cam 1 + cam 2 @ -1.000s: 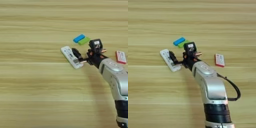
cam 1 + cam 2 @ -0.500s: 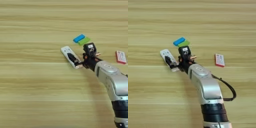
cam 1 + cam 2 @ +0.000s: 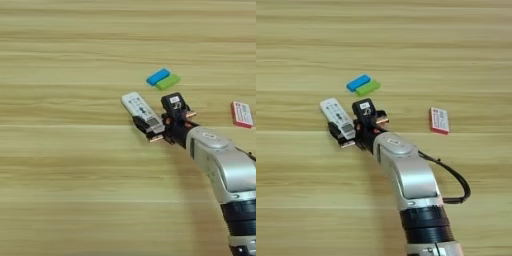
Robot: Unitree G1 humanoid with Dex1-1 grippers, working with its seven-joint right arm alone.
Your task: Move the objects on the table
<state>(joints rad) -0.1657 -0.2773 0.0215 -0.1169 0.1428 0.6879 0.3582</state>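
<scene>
The right gripper (image 3: 156, 124) has its jaws set at the near end of the white remote (image 3: 141, 111), open and not yet clamped there, the remote lying mid-bench (image 3: 60, 165) with its long axis running up-left away from them.

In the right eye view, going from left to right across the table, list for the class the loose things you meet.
White remote → blue block → green block → red-and-white rectangle. The end effector overlaps the remote's near end, so it is left out of the order.
</scene>
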